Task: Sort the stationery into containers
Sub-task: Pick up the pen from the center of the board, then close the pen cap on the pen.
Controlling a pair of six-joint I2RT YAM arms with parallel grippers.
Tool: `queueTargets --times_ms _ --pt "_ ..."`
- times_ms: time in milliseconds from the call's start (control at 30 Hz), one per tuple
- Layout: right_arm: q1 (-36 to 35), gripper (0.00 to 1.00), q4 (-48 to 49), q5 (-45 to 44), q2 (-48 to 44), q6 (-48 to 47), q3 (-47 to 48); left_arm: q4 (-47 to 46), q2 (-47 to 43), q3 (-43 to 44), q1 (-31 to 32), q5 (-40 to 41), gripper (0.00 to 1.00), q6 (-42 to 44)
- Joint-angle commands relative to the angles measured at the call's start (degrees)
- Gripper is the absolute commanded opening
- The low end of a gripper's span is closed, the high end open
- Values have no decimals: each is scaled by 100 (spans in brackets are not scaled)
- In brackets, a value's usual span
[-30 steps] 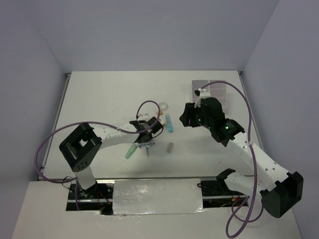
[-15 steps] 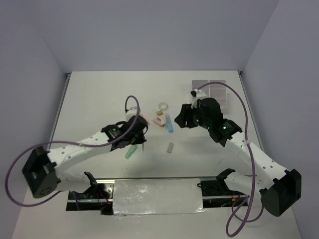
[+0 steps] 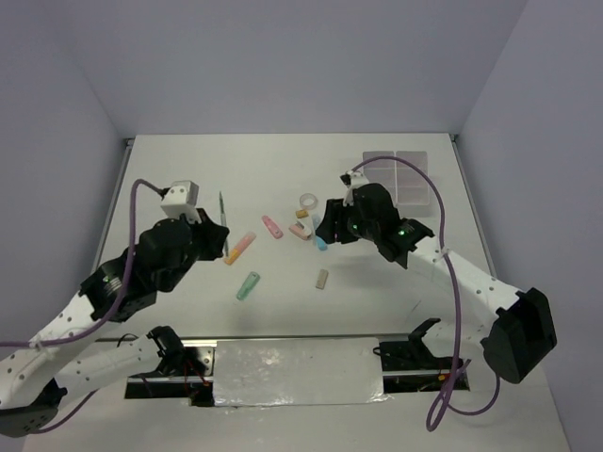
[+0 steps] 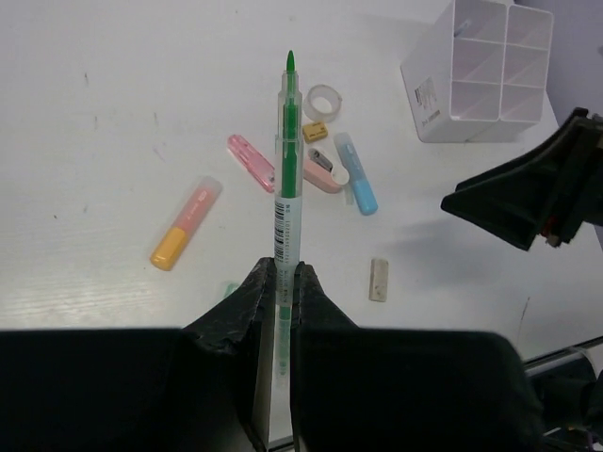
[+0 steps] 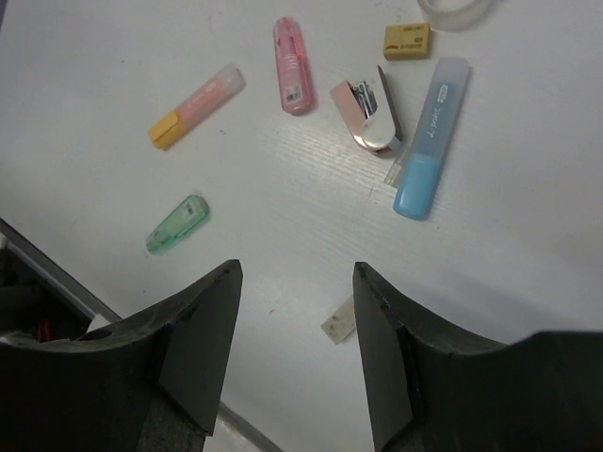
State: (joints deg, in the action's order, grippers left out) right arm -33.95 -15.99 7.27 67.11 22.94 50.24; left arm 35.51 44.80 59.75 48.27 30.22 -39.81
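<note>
Clearly in wrist view, left hand (image 4: 285, 273) grasping green pen (image 4: 289, 160), right hand (image 5: 297, 273) released

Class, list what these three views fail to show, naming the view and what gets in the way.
Left wrist view: the lower end of the green pen is partly hidden between the jaws of the left gripper.
Left wrist view: the far part of the container is cut off by the top edge.
Right wrist view: the tape ring is cut off by the top edge.
Top view: the blue stick lies partly under the right gripper.
</note>
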Motion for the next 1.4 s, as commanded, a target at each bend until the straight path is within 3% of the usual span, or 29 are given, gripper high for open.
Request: queueTargets --times_ms 0,133,267,433,933,1133,1367 --pt "-129 59 149 -392 275 123 521 299 -348 37 -11 90 0 465" --pt "-208 56 -508 -1409 1046 325 1083 281 -568 -138 -11 -173 0 781" --pt "-366 41 -1272 -1623 1944 229 1969 167 -884 -507 -11 -323 0 975" --pt "-480 39 -1592 -1606 2868 333 2386 167 -1052 -560 -11 -455 0 967" --pt "-595 37 -1556 -1720 3932 378 2526 132 -1034 -569 -11 -631 0 1072" --pt "-481 36 -1214 -1483 3994 369 2473 158 -920 -578 -11 -649 0 1081" --pt "-419 36 -1477 -1702 4275 343 2684 150 -806 -560 -19 -631 0 1107"
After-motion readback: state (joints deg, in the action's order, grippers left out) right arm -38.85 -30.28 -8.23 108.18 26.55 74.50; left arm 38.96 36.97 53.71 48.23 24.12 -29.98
